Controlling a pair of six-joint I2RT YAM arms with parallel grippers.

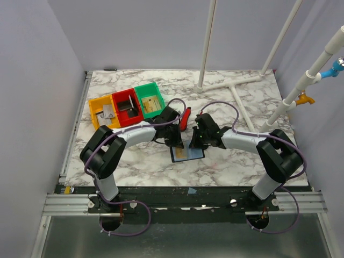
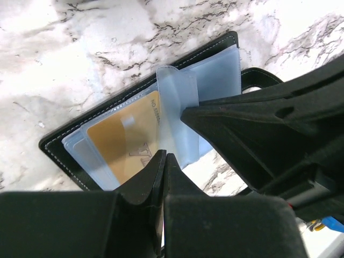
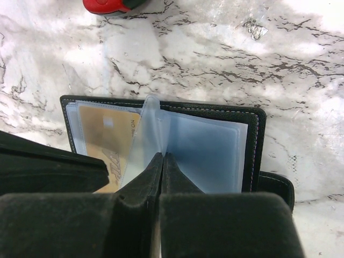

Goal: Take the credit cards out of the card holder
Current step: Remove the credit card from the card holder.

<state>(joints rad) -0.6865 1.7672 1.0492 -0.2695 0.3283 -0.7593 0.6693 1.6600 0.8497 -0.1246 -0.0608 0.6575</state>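
On the table [image 1: 252,161] the holder [image 1: 188,155] is laid open between both grippers. The left gripper [image 2: 164,160] is pressed together at the gold card [image 2: 123,145] edge, and the right gripper [image 3: 161,160] is pressed together at an upright clear sleeve [image 3: 152,123] — whether anything is pinched cannot be told.

White, grey-veined marble desk [image 1: 258,161]; at far left, touching in a row, orange plastic bin [image 1: 92,112], red plastic bin [image 1: 124,93], green plastic bin [image 1: 146,86], small flat pieces in each; just right of green bin, red-and-black elongated implement [image 1: 185,118] lying flat; farther back, white plastic pipe frame [image 1: 236,102] with uprights.
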